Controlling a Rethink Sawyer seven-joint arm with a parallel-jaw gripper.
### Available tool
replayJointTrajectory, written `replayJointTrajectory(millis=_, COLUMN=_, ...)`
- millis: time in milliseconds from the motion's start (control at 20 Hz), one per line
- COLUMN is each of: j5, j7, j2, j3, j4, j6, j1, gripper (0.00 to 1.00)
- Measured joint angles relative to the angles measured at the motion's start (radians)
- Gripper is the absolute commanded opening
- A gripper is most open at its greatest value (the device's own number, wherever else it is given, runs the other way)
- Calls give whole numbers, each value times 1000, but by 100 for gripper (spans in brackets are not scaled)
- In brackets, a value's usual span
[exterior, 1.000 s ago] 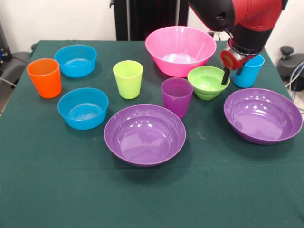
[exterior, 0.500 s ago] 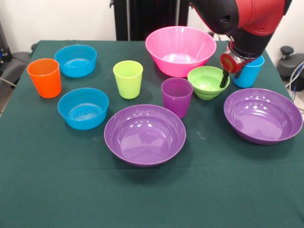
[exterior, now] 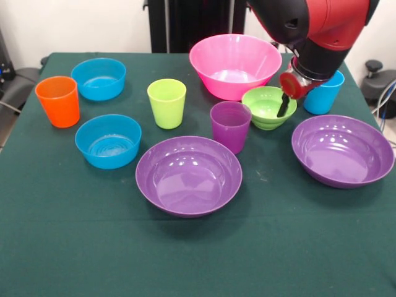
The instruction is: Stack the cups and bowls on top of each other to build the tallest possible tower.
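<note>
Gripper (exterior: 283,106) shifted sideways since earlier frame, black finger now dipped inside small ribbed green bowl (exterior: 268,106); bowl nudged slightly toward purple cup (exterior: 230,125). Jaw state: cannot tell. Likely reaching for rim pinch. No tower yet: glossy plastic pieces all separate on green cloth table (exterior: 198,260). Wide purple bowl (exterior: 189,176) sits nearest
</note>
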Motion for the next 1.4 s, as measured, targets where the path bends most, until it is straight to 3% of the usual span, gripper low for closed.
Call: replayJointTrajectory(millis=1400, j5=65, j7=0, j2=45, j3=-94, j4=-54, j6=0, j1=48, gripper=100)
